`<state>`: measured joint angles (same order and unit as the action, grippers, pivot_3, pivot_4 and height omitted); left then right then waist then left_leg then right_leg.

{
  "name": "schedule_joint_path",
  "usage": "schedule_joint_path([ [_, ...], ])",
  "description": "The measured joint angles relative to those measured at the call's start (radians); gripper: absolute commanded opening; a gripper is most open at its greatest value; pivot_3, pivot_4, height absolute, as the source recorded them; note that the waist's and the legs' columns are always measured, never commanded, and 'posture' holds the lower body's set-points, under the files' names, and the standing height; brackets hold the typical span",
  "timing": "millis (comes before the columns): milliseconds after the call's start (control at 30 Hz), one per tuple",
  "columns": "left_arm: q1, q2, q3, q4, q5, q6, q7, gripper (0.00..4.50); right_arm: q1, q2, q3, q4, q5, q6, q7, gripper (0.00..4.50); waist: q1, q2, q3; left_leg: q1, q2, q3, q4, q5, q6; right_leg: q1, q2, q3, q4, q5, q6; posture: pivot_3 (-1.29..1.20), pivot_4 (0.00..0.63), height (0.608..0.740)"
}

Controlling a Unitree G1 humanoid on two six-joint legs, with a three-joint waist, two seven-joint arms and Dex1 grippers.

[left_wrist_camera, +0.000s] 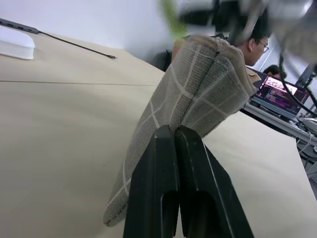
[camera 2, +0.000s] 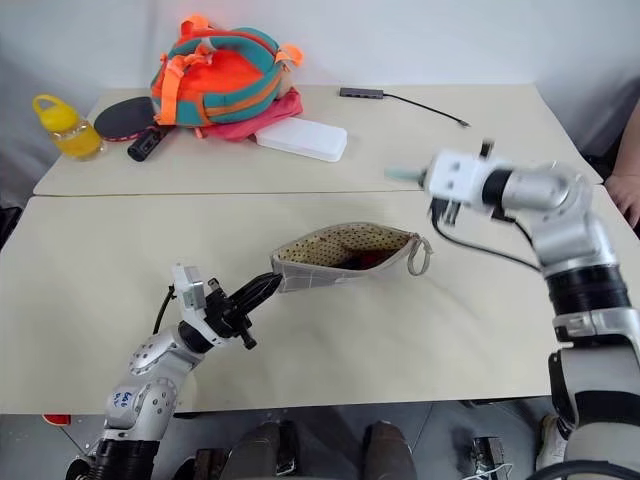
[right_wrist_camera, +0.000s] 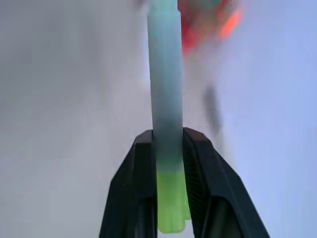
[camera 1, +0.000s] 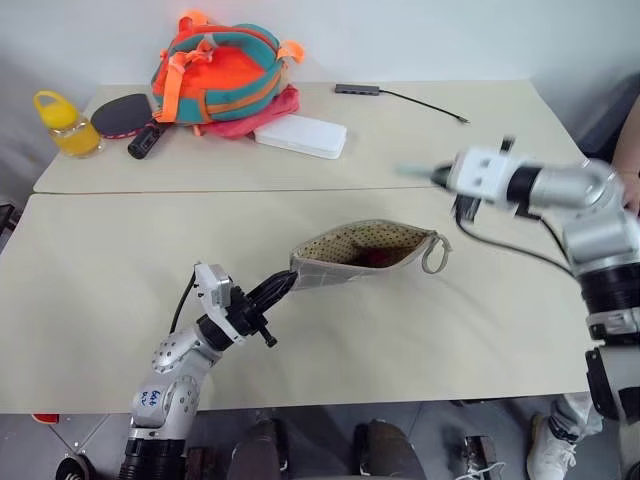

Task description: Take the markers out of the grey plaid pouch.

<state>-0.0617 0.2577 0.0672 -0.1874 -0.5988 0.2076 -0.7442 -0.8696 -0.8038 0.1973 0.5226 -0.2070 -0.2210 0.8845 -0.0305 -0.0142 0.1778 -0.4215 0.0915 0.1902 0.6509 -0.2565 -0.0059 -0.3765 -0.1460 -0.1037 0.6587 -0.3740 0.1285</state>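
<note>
L gripper [left_wrist_camera: 177, 144] jaws pinch end of grey plaid pouch [camera 1: 360, 250], mouth open above bench [camera 1: 120, 290]. R gripper [right_wrist_camera: 168, 148] jaws clamp pale-green highlighter [right_wrist_camera: 166, 99]. Red marker [camera 1: 378, 259] inside pouch.

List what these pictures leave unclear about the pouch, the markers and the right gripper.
- Red marker: head views show a red patch inside the grey plaid pouch; the pouch's wall hides its shape.
- Green highlighter: clamped in the right gripper, its far end blurred in the right wrist view.
- Right gripper: motion-blurred in the head views.
- Pouch's mouth: hidden in the left wrist view by its own fabric, pinched by the left gripper.
</note>
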Motion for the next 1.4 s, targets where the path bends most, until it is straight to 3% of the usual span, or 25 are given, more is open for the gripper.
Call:
schedule_joint_path([
  [300,0.019,0.0,-0.007,-0.014,0.0,0.0,0.002,0.0,0.049,0.0,0.016,0.158,-0.074,-0.109,-0.091,0.38,-0.023,0.003,0.002,0.001,0.001,0.0,0.002,0.001,-0.001,0.001,0.001,0.001,0.002,0.0,0.0,0.0,0.15,0.74],
  [600,0.018,-0.001,-0.01,-0.033,0.0,0.002,0.009,0.0,0.106,-0.005,-0.001,0.092,-0.019,-0.03,0.02,3.42,-0.024,0.003,0.002,0.001,0.001,-0.001,0.002,0.001,-0.001,0.001,0.001,0.001,0.002,0.0,0.0,0.0,0.15,0.74],
  [900,0.018,-0.001,-0.01,-0.033,0.0,0.004,0.009,0.0,0.035,-0.035,-0.093,-0.162,0.173,0.22,0.191,3.42,-0.023,0.003,0.002,0.001,0.001,-0.001,0.002,0.0,0.0,0.001,0.001,0.001,0.002,0.0,0.0,0.0,0.15,0.74],
  [1033,0.016,-0.003,-0.016,-0.033,0.0,0.004,0.009,0.0,-0.029,-0.01,-0.132,-0.368,0.301,0.346,0.248,2.5,-0.021,0.003,0.001,0.001,0.002,-0.002,0.002,0.0,0.0,0.001,0.001,0.0,0.002,0.0,0.0,0.0,0.15,0.74],
  [1267,-0.003,-0.008,-0.031,-0.033,-0.004,0.017,0.012,0.0,0.027,0.038,-0.103,-0.659,0.481,0.568,0.323,0.03,0.002,0.002,0.001,0.0,0.001,-0.003,0.002,0.0,0.001,0.001,0.0,-0.001,0.001,0.0,0.0,0.0,0.15,0.74],
  [1400,-0.004,0.012,-0.036,-0.037,-0.049,0.093,-0.001,0.0,0.112,0.013,0.021,-0.695,0.392,0.521,0.354,0.03,0.003,0.002,0.001,0.0,0.0,-0.003,0.002,0.0,0.001,0.002,-0.001,0.0,0.0,0.0,0.0,0.0,0.15,0.74],
])
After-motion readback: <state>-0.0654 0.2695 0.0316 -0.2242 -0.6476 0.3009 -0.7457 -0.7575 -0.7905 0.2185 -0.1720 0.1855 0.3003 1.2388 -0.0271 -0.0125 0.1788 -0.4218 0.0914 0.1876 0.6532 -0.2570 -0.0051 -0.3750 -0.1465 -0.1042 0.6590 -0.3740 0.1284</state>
